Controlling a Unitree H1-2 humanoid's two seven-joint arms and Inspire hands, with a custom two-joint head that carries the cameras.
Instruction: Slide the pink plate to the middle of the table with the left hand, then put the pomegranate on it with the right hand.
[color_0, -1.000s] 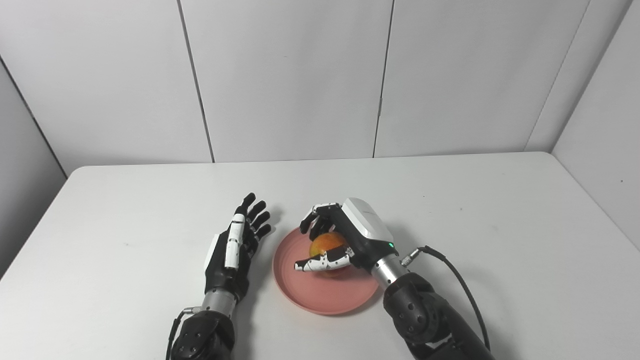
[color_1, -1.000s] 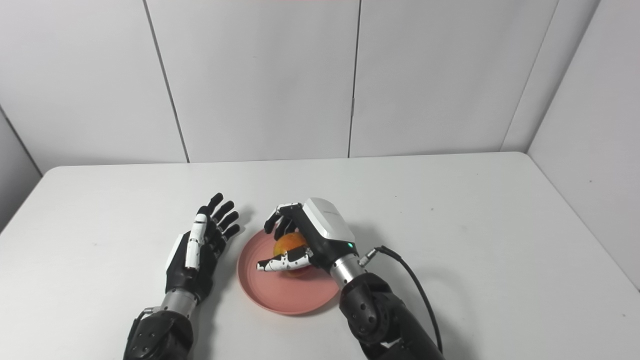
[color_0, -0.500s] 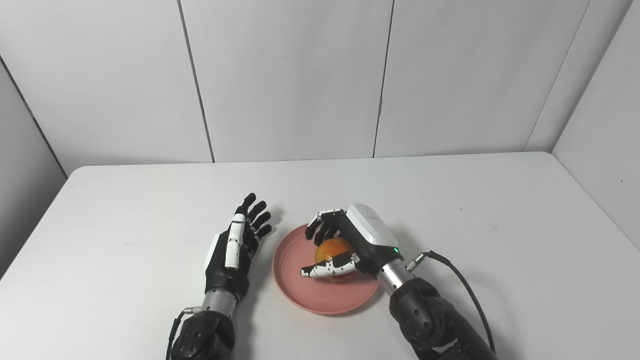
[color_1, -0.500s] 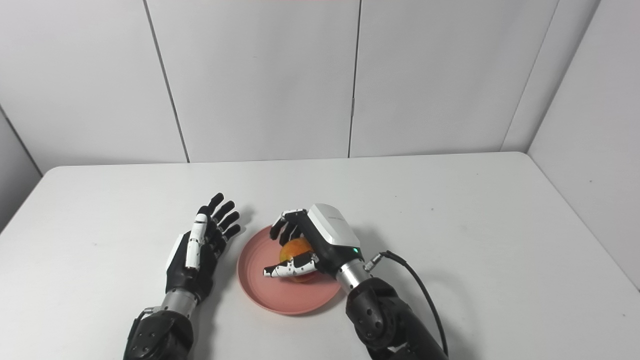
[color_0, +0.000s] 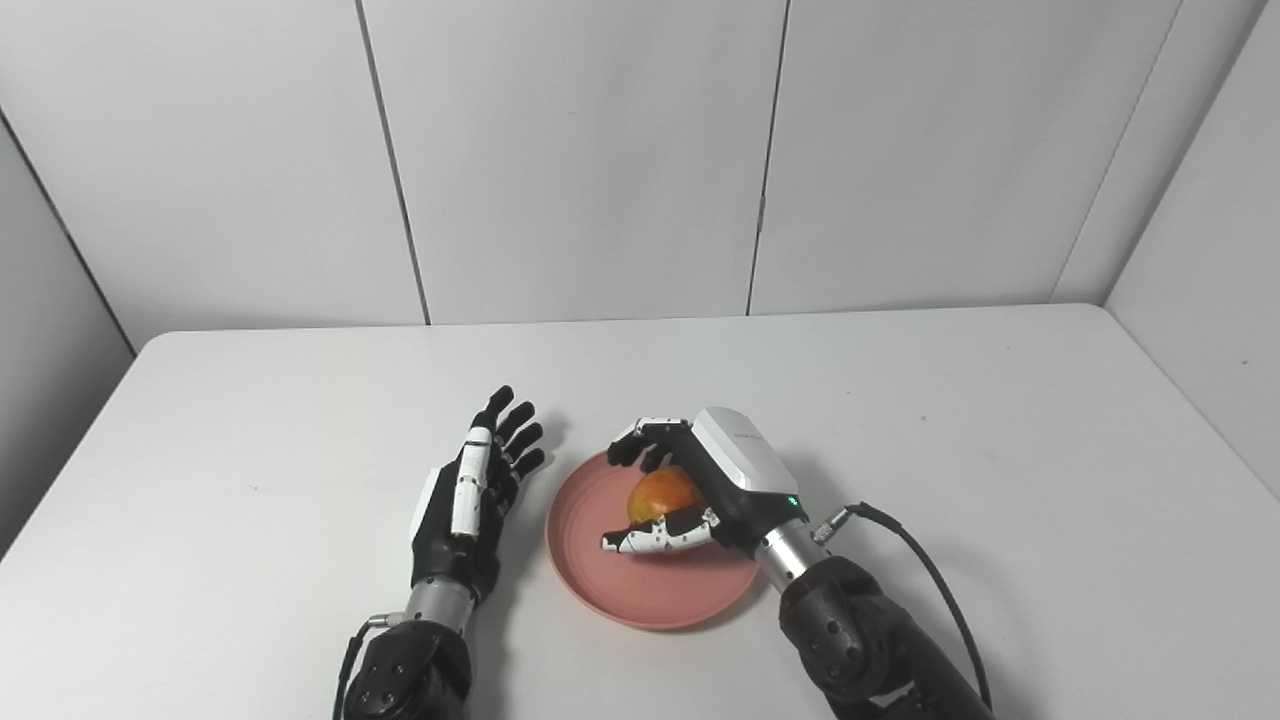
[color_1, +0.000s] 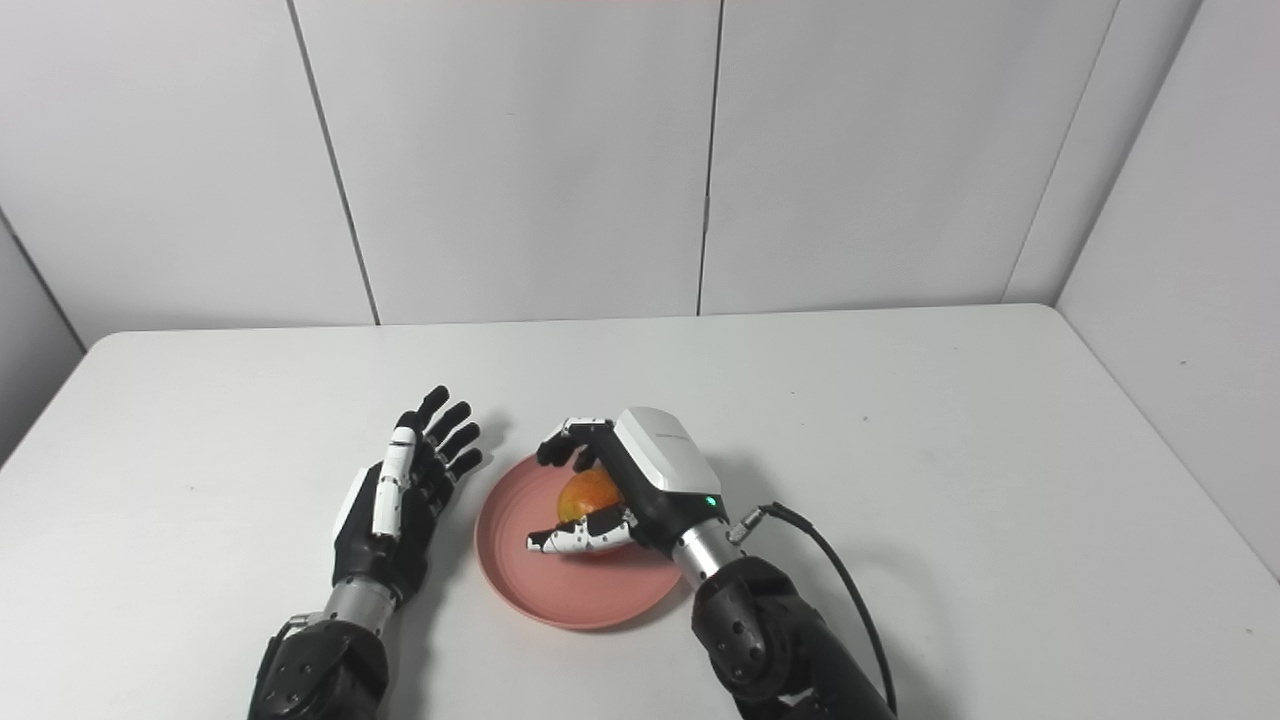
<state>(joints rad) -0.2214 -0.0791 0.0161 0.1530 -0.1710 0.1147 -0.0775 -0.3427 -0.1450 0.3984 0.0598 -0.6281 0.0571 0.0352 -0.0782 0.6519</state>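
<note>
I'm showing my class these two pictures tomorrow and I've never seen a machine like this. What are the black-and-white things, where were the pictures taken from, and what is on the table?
The black-and-white things are the two hands of a humanoid robot, each with fingers and a thumb. Both pictures come from cameras side by side in the robot's head, so they show one scene from slightly different spots, and the arms enter from the bottom edge.

On the white table lies a pink plate. The right hand is curled around an orange-red fruit, the pomegranate, low over the plate. Whether the fruit already rests on the plate, and how firmly the fingers grip it, cannot be told from here.

The left hand rests beside the plate, fingers spread, holding nothing. A black cable runs from the right wrist.
</note>
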